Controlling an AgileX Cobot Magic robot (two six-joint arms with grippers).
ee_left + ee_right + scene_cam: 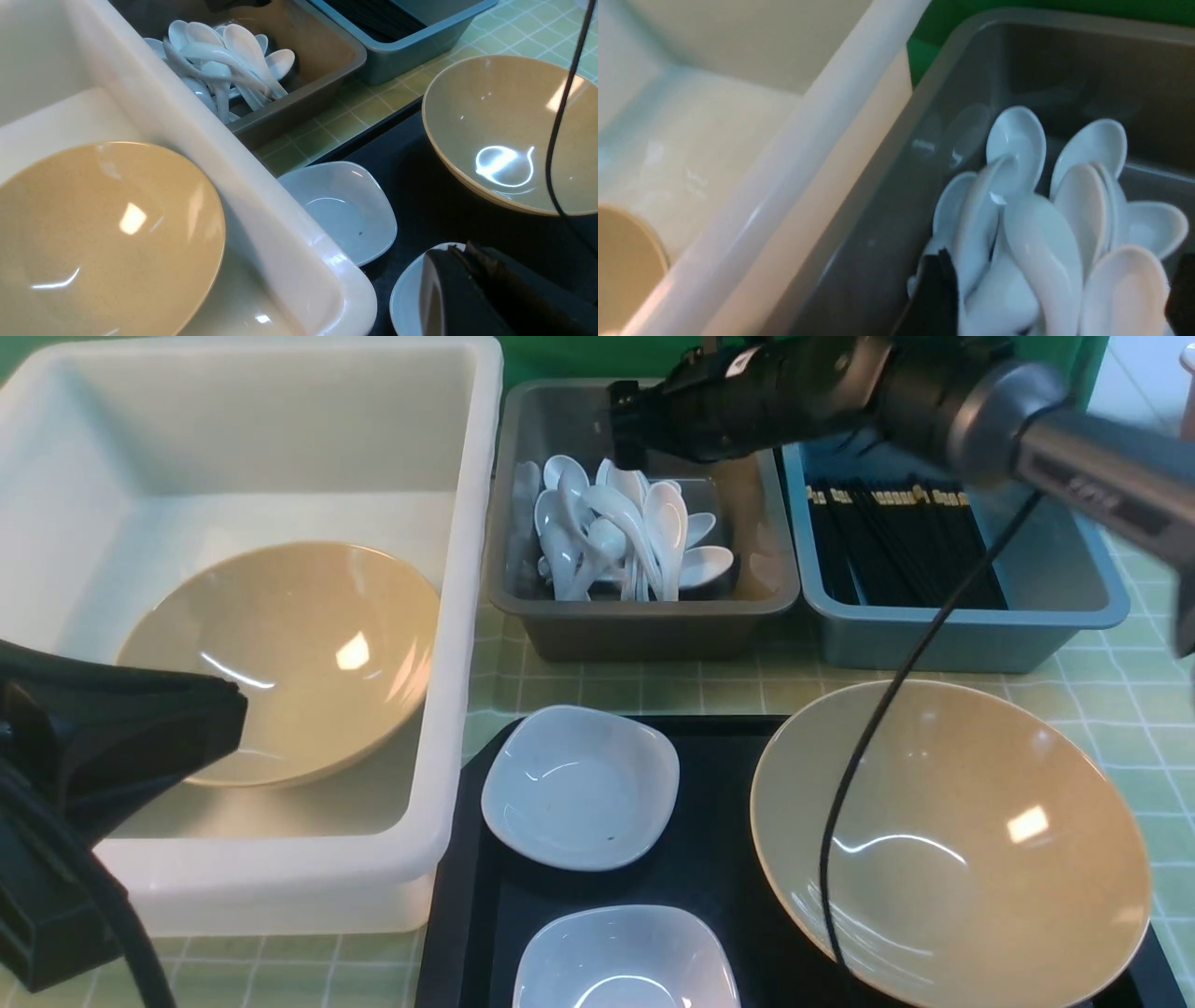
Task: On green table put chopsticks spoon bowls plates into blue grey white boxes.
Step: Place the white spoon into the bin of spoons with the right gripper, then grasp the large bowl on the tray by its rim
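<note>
My right gripper (624, 425) hangs open over the grey box (644, 625). Its two dark fingers stand wide apart on either side of the pile of white spoons (1036, 242), gripping none of them. The chopsticks (896, 541) lie in the blue box (962, 639). One tan bowl (299, 653) rests in the big white box (467, 569), and another bowl (980, 840) sits on the black tray (719, 784) with two white plates (579, 789) (625, 961). My left gripper (233, 709) is shut and empty, and its tips (448, 254) show above the white box.
The three boxes stand in a row along the back of the green table (653, 691), and the tray lies in front of them. The right arm's black cable (868, 737) hangs across the bowl on the tray. The white box's wall lies between my left gripper and the tray.
</note>
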